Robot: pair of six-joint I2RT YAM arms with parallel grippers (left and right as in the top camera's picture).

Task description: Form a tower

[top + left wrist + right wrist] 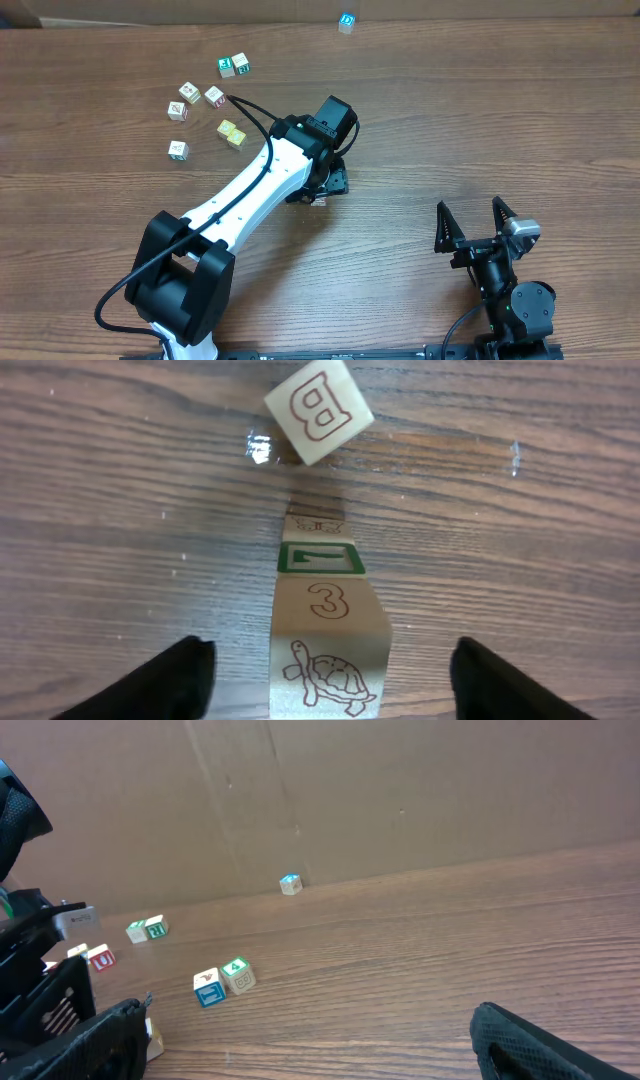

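On either side of the tower (pixel 325 630), the left gripper (pixel 335 682) is hanging w/ its jaws spread wide. Both dark tips are sitting clear of the cubes and gripping nothing, prob. so the column is bearing its own weight w/o a sideways nudge. The tower itself appears to be standing on the tabletop (pixel 120 510) right btwn those jaws, w/ turtle on its top face, "3" and green-framed faces showing down its side.

Just beyond the tower, a B cube (pixel 320 410) is sitting skewed vs the column. Can't tell if it is lying on the wood or tumbling, nor if it is touching the tower's foot. Well to the right of the tower, the right gripper (pixel 468 208) is waiting w/ jaws open and empty, seemingly keeping out of the way. Far left of the tower, loose cubes (pixel 190 93) are lying scattered, likely stock for later layers.

Hidden: in the overhead cam the left arm (pixel 250 190) is covering the tower almost wholly. The wrist cam is cutting off the turtle cube's lower edge, so the cube count isn't readable.
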